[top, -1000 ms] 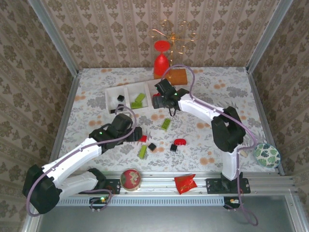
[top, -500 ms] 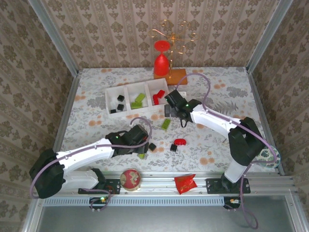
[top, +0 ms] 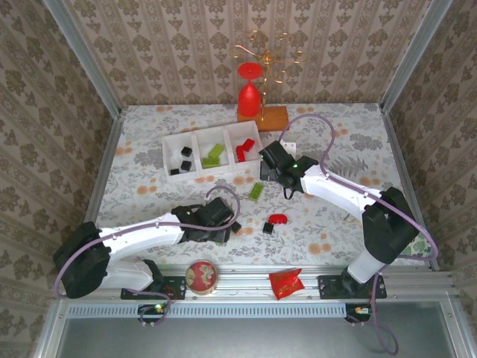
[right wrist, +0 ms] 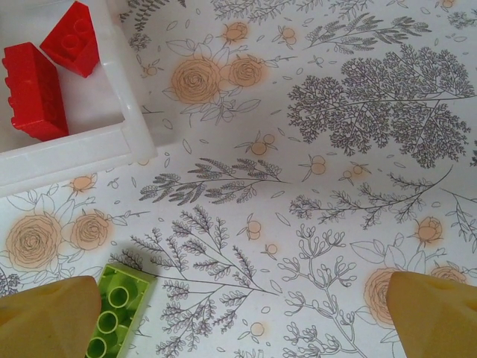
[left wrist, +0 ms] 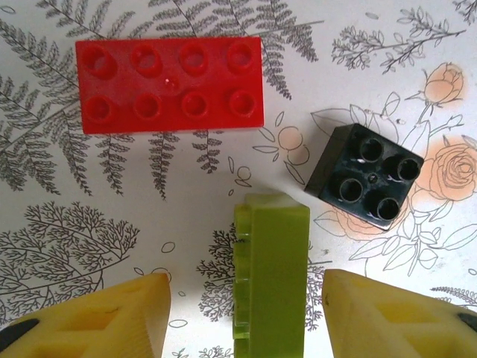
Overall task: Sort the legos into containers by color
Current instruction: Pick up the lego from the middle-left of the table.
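From above, the white tray (top: 165, 149) lies toward the far side of the table. Its left compartment holds three black cubes (top: 185, 153), the middle one lime green bricks (top: 215, 155), and the right one red bricks (top: 242, 151). No colours are mixed. Not yet in the tray, all on its near side, are a green brick (top: 256, 191) close to its near wall, and farther out a curved red piece (top: 278, 218) and a loose black cube (top: 267, 228). The left arm reaches low, well to the near side of the tray.

At the left wrist, the left gripper (left wrist: 246, 317) stands part-open astride a lime brick on its side (left wrist: 272, 261), with a gap at each finger and nothing held. The brick sits nearer one finger than the other. A squeeze may therefore shove or twist it before it is pinched. A second black cube (left wrist: 365, 175) lies close enough to be knocked, while a flat red brick (left wrist: 168, 86) lies clear beyond.

At the right wrist, the right gripper (right wrist: 238, 324) is spread fully wide and empty, just off the tray's near corner, where two red bricks show inside. The green brick lies beside one finger rather than between the two. Coming straight down would likely land that finger on it or flick it away, so the gripper needs recentring first.
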